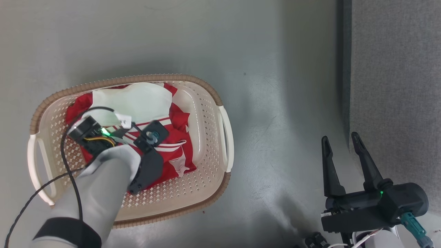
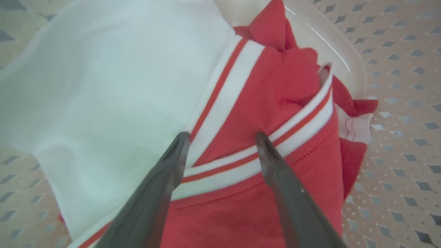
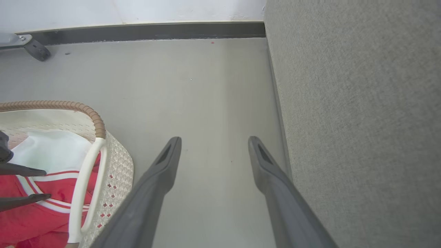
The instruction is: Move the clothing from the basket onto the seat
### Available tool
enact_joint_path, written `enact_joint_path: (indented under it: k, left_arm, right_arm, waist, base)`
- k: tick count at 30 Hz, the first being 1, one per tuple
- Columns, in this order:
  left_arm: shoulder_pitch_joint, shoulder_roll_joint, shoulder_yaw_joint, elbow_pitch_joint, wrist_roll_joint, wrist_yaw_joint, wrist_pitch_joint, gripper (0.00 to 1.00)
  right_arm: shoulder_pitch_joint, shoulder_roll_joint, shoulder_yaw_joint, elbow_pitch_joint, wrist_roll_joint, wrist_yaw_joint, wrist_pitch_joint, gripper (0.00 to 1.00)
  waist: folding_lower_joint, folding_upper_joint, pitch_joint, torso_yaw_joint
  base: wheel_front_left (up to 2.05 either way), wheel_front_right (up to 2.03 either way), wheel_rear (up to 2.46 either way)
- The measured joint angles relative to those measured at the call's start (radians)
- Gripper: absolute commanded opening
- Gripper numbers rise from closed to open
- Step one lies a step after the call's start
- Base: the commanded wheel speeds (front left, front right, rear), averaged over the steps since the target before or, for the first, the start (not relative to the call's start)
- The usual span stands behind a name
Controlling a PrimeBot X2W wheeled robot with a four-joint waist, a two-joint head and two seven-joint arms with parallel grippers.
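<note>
The cream basket (image 1: 210,117) with a brown rim stands on the floor at the left. Inside lies the clothing (image 1: 175,162), red with a white panel (image 1: 137,100) and striped trim. My left arm (image 1: 103,179) reaches down into the basket. In the left wrist view my left gripper (image 2: 221,137) is open, its tips straddling a fold of red clothing (image 2: 275,86) by the striped trim. My right gripper (image 1: 339,137) is open and empty above the floor, close to the grey seat (image 1: 396,86). The right wrist view shows that gripper (image 3: 213,141), the basket (image 3: 113,165) and the seat (image 3: 361,120).
Grey floor (image 1: 275,103) separates the basket from the seat. A dark baseboard (image 3: 137,31) runs along the far wall, with a caster (image 3: 34,50) at its left end. A black cable (image 1: 65,162) loops off my left wrist over the basket.
</note>
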Motion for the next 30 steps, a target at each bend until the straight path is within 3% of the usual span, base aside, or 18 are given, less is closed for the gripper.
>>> enact_joint_path:
  k: [12, 23, 24, 26, 30]
  left_arm:
    - [-0.044, -0.022, 0.051, 0.074, -0.059, 0.0, 0.048, 1.0]
    - [-0.043, -0.031, 0.0, 0.083, -0.06, 0.0, 0.051, 1.0]
    - [-0.043, -0.033, -0.002, 0.084, -0.064, 0.0, 0.051, 0.74]
    - [-0.043, -0.035, -0.009, 0.086, -0.067, 0.0, 0.051, 0.0]
    - [-0.043, -0.041, -0.024, 0.087, -0.073, 0.0, 0.049, 0.0]
  right_arm:
    - [0.022, 0.0, -0.001, -0.044, -0.011, -0.001, 0.0, 1.0]
    - [0.039, 0.0, 0.002, -0.067, -0.02, -0.001, 0.0, 1.0]
    - [0.039, 0.0, 0.003, -0.068, -0.02, -0.001, 0.0, 1.0]
    - [0.039, 0.0, 0.003, -0.071, -0.02, -0.001, 0.0, 1.0]
    - [0.039, 0.0, 0.003, -0.079, -0.025, -0.001, 0.0, 1.0]
  waist:
    - [0.0, 0.0, 0.021, 0.013]
    - [0.0, 0.0, 0.029, 0.019]
    - [0.0, 0.0, 0.03, 0.02]
    - [0.0, 0.0, 0.031, 0.021]
    - [0.0, 0.0, 0.032, 0.023]
  base:
    - [0.0, 0.0, 0.0]
    - [0.0, 0.0, 0.0]
    - [0.0, 0.0, 0.0]
    - [0.0, 0.0, 0.0]
    - [0.0, 0.0, 0.0]
